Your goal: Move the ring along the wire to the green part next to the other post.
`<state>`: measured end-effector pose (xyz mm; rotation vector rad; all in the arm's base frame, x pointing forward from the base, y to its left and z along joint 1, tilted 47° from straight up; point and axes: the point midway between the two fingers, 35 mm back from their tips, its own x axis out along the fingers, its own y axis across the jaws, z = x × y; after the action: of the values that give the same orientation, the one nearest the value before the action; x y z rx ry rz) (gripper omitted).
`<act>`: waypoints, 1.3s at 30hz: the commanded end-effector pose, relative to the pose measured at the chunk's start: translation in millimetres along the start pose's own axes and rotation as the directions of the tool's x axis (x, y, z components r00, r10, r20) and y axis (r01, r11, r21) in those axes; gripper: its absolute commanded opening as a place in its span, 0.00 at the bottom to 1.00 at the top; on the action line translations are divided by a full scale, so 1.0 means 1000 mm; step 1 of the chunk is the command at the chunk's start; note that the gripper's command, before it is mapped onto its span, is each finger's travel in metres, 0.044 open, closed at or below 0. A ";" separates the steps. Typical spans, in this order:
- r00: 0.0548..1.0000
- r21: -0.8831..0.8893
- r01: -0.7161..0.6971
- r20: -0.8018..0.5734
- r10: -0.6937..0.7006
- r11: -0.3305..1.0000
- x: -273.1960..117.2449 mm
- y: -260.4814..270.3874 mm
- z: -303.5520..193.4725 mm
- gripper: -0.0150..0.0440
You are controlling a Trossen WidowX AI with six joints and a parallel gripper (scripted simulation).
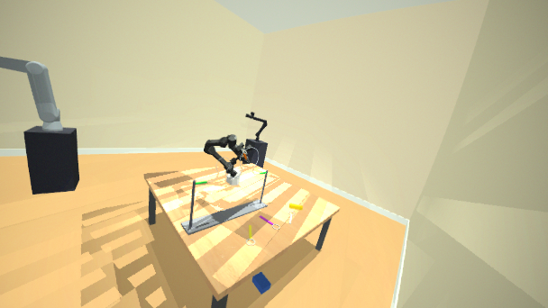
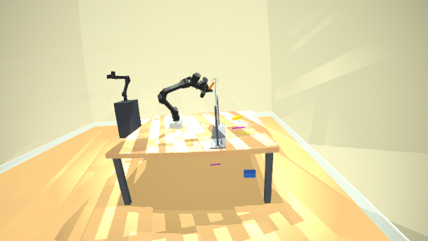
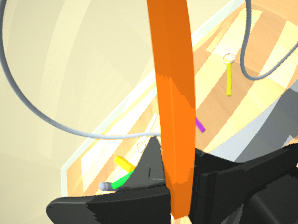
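My gripper [image 1: 244, 158] [image 2: 210, 90] [image 3: 158, 141] is shut on the orange handle [image 1: 245, 155] [image 2: 211, 85] [image 3: 175, 100], high above the grey base. In the exterior view the handle tilts upward to its ring [image 2: 215, 80], near the top of the wire. The ring is out of the wrist view, so I cannot tell exactly how the wire passes through it. The thin grey wire [image 3: 35, 112] curves behind the handle in the wrist view. One green part [image 1: 201, 183] is by the left post [image 1: 192, 204]; the other green part [image 1: 263, 173] [image 3: 122, 180] is by the right post [image 1: 264, 188].
Beyond the grey base [image 1: 216, 221] [image 2: 218, 137] lie a yellow handle with a ring [image 1: 250, 231] [image 3: 229, 80], a purple one [image 1: 267, 221] [image 3: 200, 124] and a yellow block [image 1: 296, 206] [image 2: 236, 118]. A blue block [image 1: 261, 283] [image 2: 249, 173] is below the tabletop. Other arms stand on black pedestals.
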<state>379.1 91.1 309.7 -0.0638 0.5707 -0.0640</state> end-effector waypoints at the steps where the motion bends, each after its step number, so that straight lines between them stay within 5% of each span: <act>1: 1.000 -0.050 0.028 0.009 -0.027 0.998 0.000 -0.001 0.000 0.00; 39: 0.965 -0.431 0.262 0.118 -0.234 0.863 0.000 -0.016 0.004 0.00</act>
<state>380.9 76.3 314.0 -0.5429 0.5092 -0.1710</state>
